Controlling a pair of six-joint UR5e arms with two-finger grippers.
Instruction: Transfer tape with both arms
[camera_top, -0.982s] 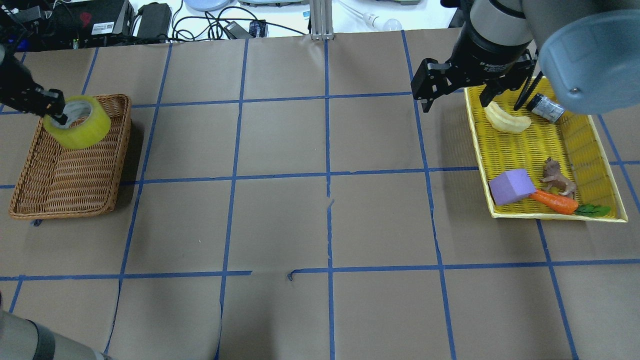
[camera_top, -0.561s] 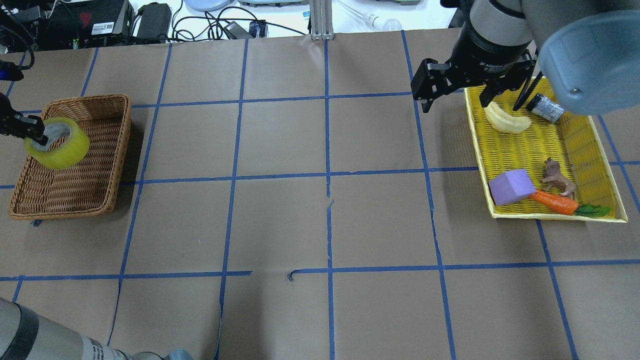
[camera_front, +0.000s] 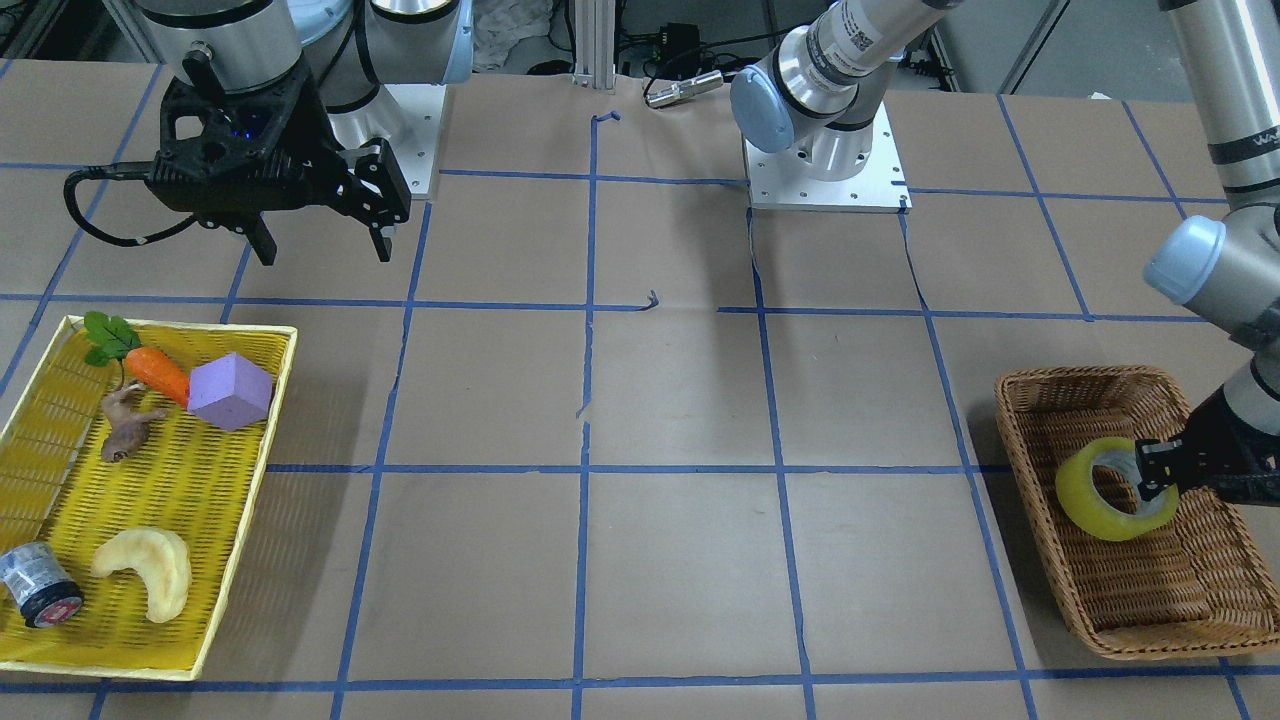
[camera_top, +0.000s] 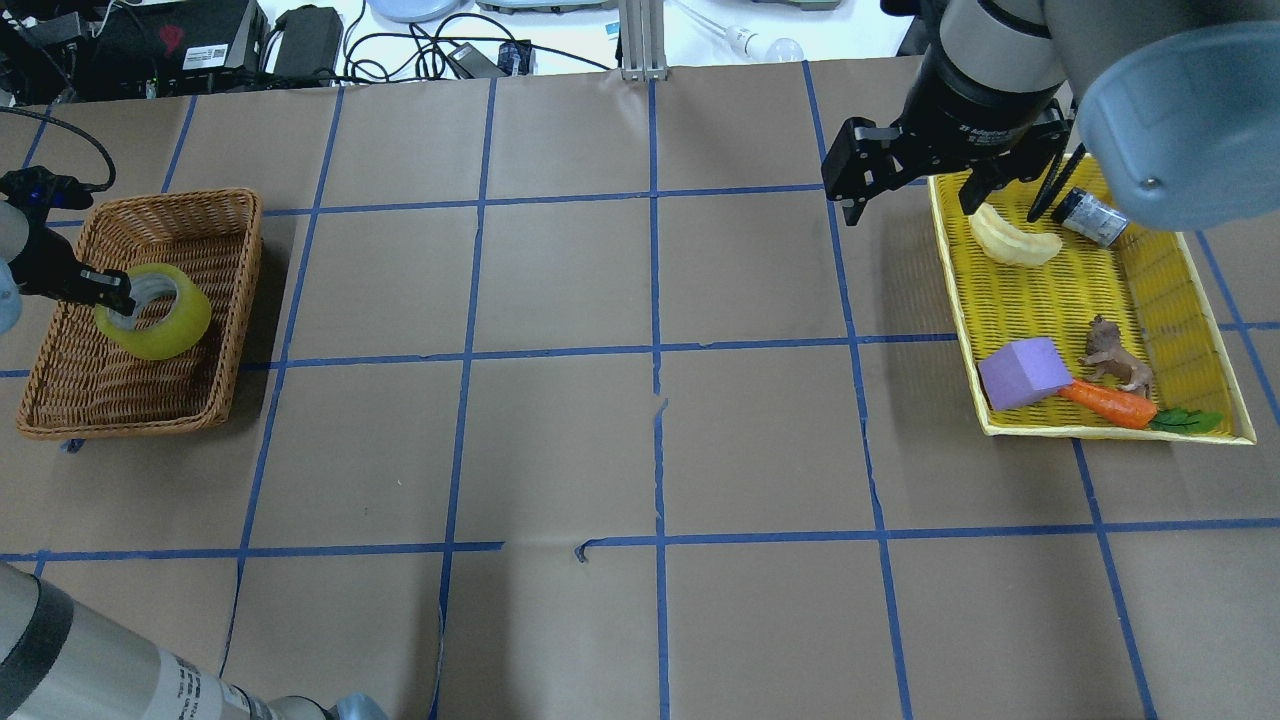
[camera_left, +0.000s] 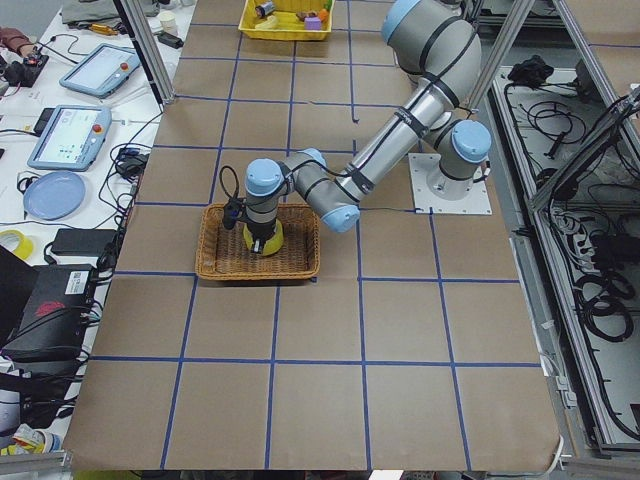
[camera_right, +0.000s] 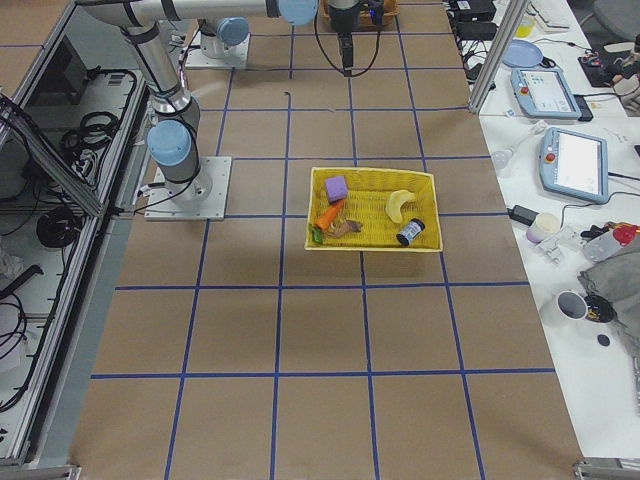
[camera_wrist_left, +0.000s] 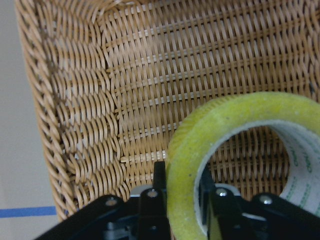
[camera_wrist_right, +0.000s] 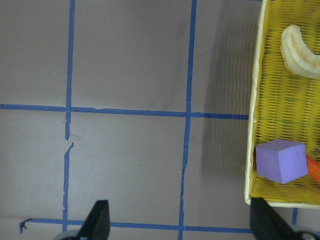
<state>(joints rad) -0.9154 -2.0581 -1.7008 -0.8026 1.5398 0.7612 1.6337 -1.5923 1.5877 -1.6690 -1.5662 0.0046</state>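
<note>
Now, your left arm (camera_front: 1225, 90) reaches low over the wicker basket (camera_top: 245, 290), right arm (camera_front: 225, 40) hangs above the papered worktop (camera_top: 560, 280) beside the yellow mesh tray (camera_top: 1170, 300), right gripper (camera_front: 325, 250) spread, left gripper (camera_top: 108, 296) pinching the wall of the glossy ring-shaped tape (camera_top: 165, 328) inside the basket.

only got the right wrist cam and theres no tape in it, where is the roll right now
observer: The tape is in the left claw, over the wicker basket at the table's left end.
operator: how is it gripped
observer: The fingers pinch the roll's wall, one inside the core and one outside.
operator: anything in the tray past what i see
observer: A small grey cylinder lies beside the banana at one end of the yellow tray.
</note>
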